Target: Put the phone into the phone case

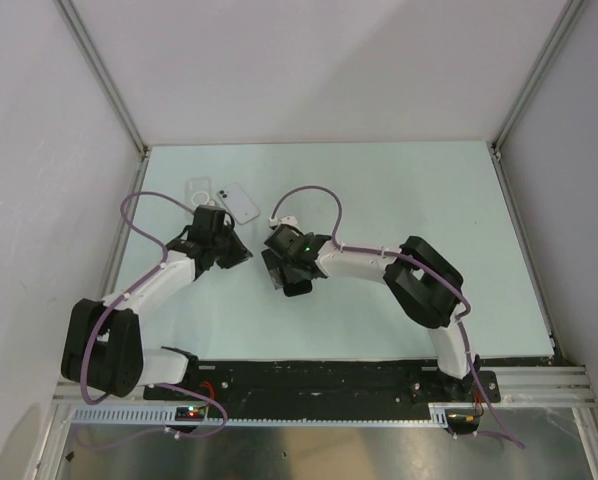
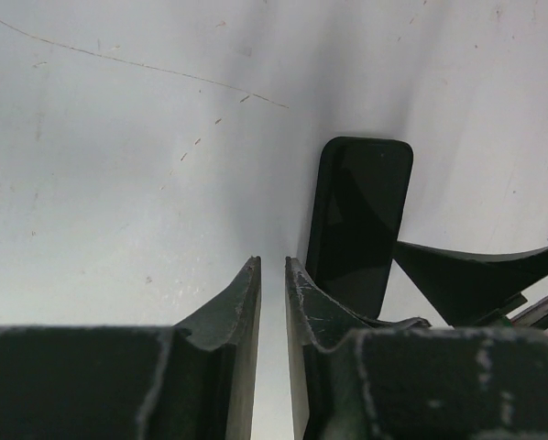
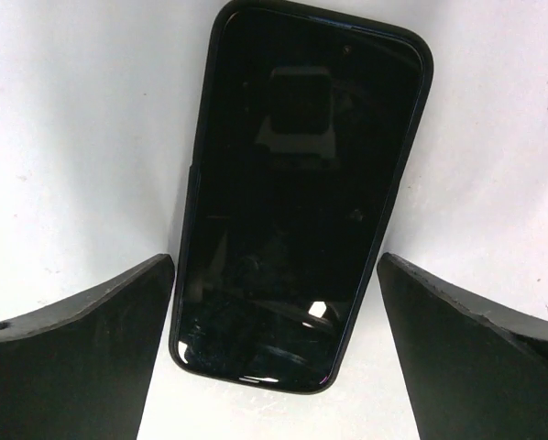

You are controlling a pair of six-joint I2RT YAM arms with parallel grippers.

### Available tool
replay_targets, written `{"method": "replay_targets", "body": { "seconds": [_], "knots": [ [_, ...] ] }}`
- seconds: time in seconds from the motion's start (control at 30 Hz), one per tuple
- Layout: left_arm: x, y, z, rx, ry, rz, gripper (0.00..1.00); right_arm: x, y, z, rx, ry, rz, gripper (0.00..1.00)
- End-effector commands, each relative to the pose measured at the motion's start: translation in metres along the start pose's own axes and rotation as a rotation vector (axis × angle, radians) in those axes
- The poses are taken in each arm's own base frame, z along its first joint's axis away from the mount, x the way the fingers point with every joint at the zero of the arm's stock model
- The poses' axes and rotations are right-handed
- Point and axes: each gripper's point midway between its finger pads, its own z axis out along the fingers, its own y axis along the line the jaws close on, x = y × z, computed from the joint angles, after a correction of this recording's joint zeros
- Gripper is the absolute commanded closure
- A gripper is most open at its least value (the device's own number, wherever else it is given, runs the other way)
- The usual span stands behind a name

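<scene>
right tool point(image 3: 276, 266): jaws spread wide, empty; a finger stands on each side of the phone, touching neither edge
phone point(image 3: 297, 202): flat on the tabletop point(image 1: 429, 220), screen up, its near end between the right tool's fingers; a dark rim rings it, and I cannot tell whether that is a case already on
left tool point(image 2: 273, 266): open only a slit, gripping nothing; the phone lies just to its right
clear case point(image 1: 201, 190): farther back, behind the left tool and apart from the phone; a pale slab point(image 1: 244, 203) lies just beside it
risk, grasp: closing on the phone's smooth sides may pinch one edge only, so it tilts or spins
risk, slip: a shallow hold on so thin and glossy a thing could let it drop on the way
risk, collision: both tools work close together; one reaching back while the other lifts could knock the phone
risk, seating: the clear case looks light and would likely slide unless pinned; a missed corner leaves the phone riding on the rim
risk, target: the pale slab could be mistaken for the case
</scene>
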Motion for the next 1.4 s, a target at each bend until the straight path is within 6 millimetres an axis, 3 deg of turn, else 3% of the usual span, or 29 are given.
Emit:
{"method": "replay_targets", "body": {
  "seconds": [0.0, 0.23, 0.4, 0.47, 0.9, 1.23, 1.37],
  "knots": [
    [-0.006, -0.003, -0.009, 0.024, -0.024, 0.026, 0.79, -0.001, -0.011, 0.001, 0.124, -0.015, -0.025, 0.01],
    [-0.007, -0.003, -0.008, 0.021, -0.025, 0.022, 0.79, 0.011, -0.003, 0.012, 0.119, 0.017, -0.006, 0.05],
    [-0.010, -0.007, -0.008, 0.022, -0.026, 0.018, 0.79, 0.019, -0.035, 0.018, 0.177, 0.040, 0.064, 0.35],
    [-0.012, -0.008, -0.007, 0.020, -0.027, 0.015, 0.79, 0.020, -0.056, 0.018, 0.195, 0.041, 0.098, 0.40],
    [-0.017, -0.014, 0.002, 0.015, -0.010, 0.010, 0.79, 0.041, -0.191, 0.002, 0.390, 0.044, 0.184, 0.37],
    [-0.025, -0.018, 0.012, -0.011, -0.001, 0.014, 0.79, 0.041, -0.226, -0.018, 0.434, 0.063, 0.207, 0.28],
    [-0.033, -0.021, 0.019, -0.026, -0.009, 0.013, 0.79, 0.041, -0.227, -0.019, 0.375, 0.087, 0.221, 0.23]
  ]
}}
